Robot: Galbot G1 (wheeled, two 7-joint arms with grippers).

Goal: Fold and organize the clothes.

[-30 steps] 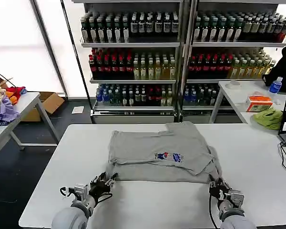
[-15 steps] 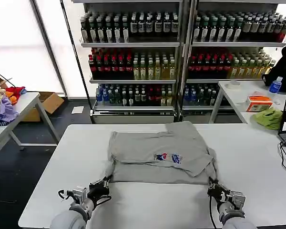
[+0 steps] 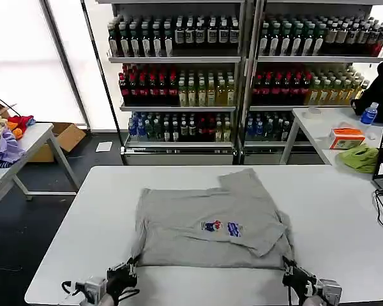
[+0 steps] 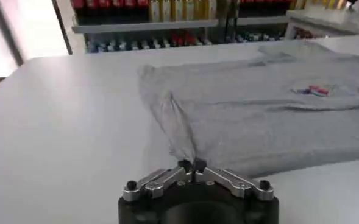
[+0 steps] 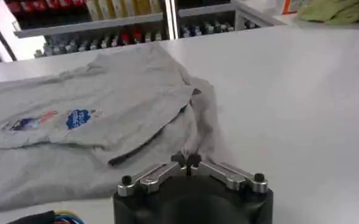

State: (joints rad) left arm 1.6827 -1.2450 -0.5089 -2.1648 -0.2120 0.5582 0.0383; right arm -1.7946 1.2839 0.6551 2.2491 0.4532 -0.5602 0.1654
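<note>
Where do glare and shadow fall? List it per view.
Head view: the bright white window is blown out at left; the white table is evenly lit. Left wrist view: window glare in one corner, and a faint shadow under the light grey short-sleeved shirt pinched by the left hand. Right wrist view: dark shadow under the shirt's folded flap, near the right hand.

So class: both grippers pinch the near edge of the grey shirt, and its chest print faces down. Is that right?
Not quite. The print faces up on the shirt, as the head view shows. The left gripper and right gripper do pinch its near edge.
</note>
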